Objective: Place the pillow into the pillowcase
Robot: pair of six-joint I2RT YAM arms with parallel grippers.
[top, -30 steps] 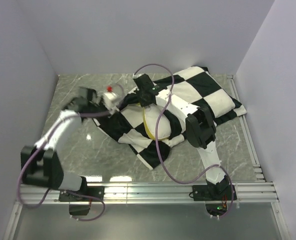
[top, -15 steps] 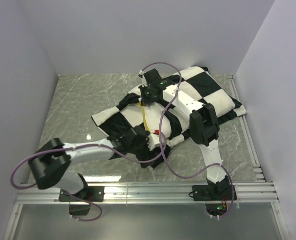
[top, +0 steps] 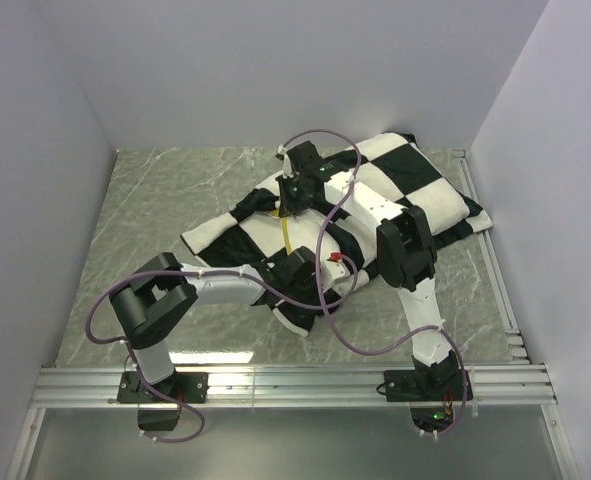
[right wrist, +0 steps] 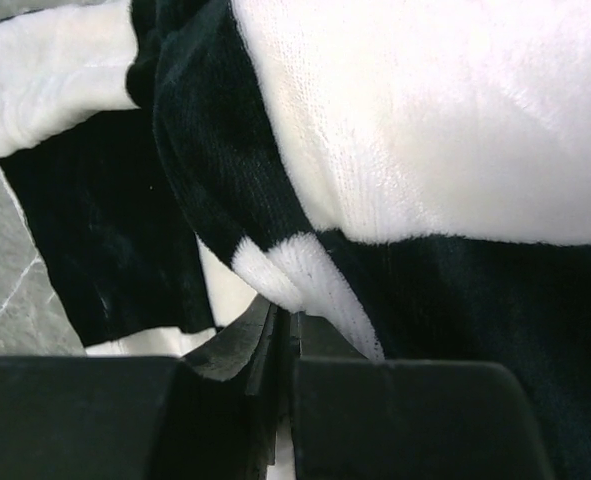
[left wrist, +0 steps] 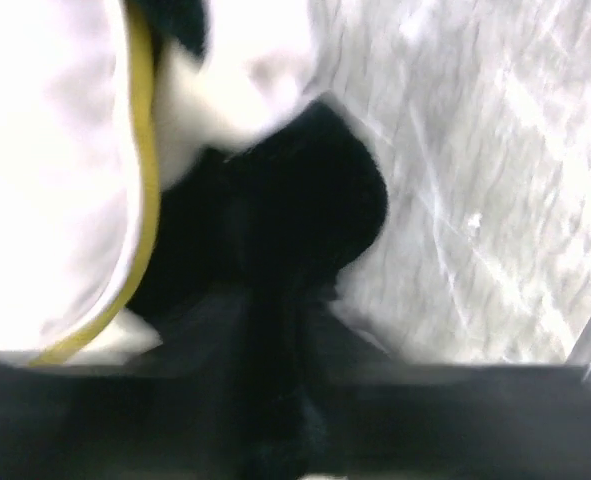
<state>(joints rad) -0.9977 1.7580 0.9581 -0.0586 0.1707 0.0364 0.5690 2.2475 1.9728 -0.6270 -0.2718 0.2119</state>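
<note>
Beneath the pillowcase (top: 415, 195) spreads the marbled table (top: 145, 220). At the pillowcase's mouth the pillow (left wrist: 45, 170) sits partly inside, its yellow band (top: 288, 236) showing. On the mouth's far lip the right gripper (right wrist: 285, 325) is clamped on the hem, seemingly to hold it open. At the near lip the left gripper (top: 300, 275) presses in, and I cannot tell whether its jaws are apart.

The pillowcase (top: 415, 190) lies on the table (top: 145, 210), spread from the middle toward the far right corner. The pillow (left wrist: 45, 150) sits partly inside its left end. There the right gripper (top: 293, 198) pinches the pillowcase's far edge, and the left gripper (top: 307, 270) is at the near edge opposite.
</note>
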